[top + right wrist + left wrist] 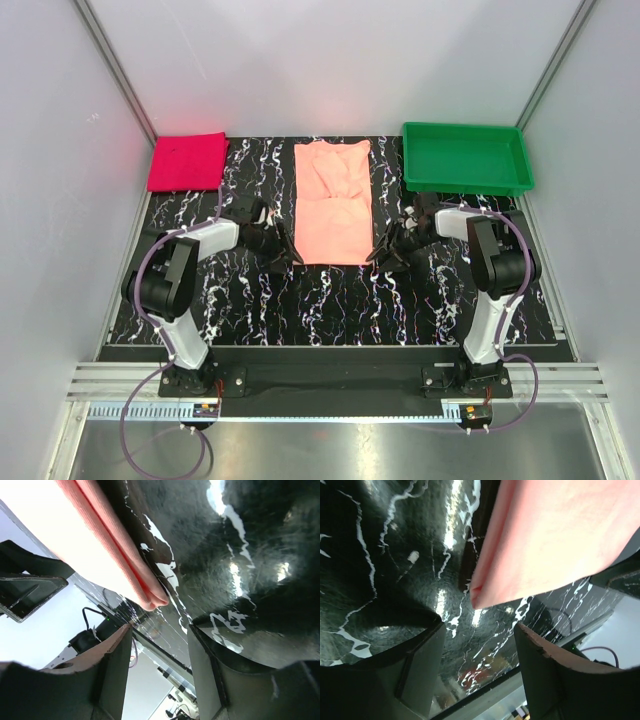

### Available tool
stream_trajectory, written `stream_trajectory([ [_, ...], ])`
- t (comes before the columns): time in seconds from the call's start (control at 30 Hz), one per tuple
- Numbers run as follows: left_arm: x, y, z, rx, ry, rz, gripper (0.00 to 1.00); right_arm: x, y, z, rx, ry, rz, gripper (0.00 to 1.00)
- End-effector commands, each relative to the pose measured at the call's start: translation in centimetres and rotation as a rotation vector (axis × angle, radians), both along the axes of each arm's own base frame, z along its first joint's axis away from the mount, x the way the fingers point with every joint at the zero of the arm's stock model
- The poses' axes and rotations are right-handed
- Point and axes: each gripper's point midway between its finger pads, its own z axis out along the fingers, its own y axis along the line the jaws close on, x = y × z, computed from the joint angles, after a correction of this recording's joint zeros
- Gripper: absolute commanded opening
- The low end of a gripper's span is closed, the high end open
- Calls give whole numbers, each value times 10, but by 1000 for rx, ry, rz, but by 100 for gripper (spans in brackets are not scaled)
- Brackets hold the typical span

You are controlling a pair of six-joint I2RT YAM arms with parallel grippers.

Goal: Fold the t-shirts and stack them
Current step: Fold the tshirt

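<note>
Left jaws and right jaws both stand apart, holding nothing, just beside the near corners of the salmon-pink t-shirt [333,205], folded lengthwise mid-way across the table [330,310]. The magenta t-shirt [187,161] lies folded far left, the green tray [465,186] far right.

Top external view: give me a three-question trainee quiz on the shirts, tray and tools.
1. True or false: the magenta shirt lies apart from the pink shirt.
2. The left tool and right tool flank the pink shirt's near corners. What do they grip? A) pink shirt B) magenta shirt C) nothing.
3. Fill in: the green tray sits in the table's far ___ corner.
Key: 1 true; 2 C; 3 right.
</note>
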Motion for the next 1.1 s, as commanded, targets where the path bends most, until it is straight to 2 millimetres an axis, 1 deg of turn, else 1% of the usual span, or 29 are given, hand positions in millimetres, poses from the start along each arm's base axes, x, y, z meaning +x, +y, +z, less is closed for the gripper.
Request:
stream_trajectory([
  [0.0,13,7,-11,56,-22,46,64,15,-8,-23,-113,-36,-37,55],
  [0.07,10,9,-16,68,3,57,64,17,-11,-28,-137,-28,-52,55],
  [0.2,10,13,-23,95,18,78,64,26,-16,-30,-180,-46,-61,54],
  [0.47,12,11,-35,97,50,96,59,31,-18,-34,-210,-46,-54,53],
  [0.73,19,11,-46,112,68,100,52,32,-8,-39,-206,-43,-27,50],
  [0.8,23,10,-45,111,61,98,49,31,-5,-40,-212,-46,-18,50],
  [0.93,23,10,-48,114,65,88,42,29,-2,-43,-220,-46,-6,49],
  [1.03,22,10,-50,118,67,76,36,28,-2,-47,-226,-42,-1,41],
  [1.07,22,10,-49,118,66,72,33,29,-2,-47,-225,-45,2,36],
])
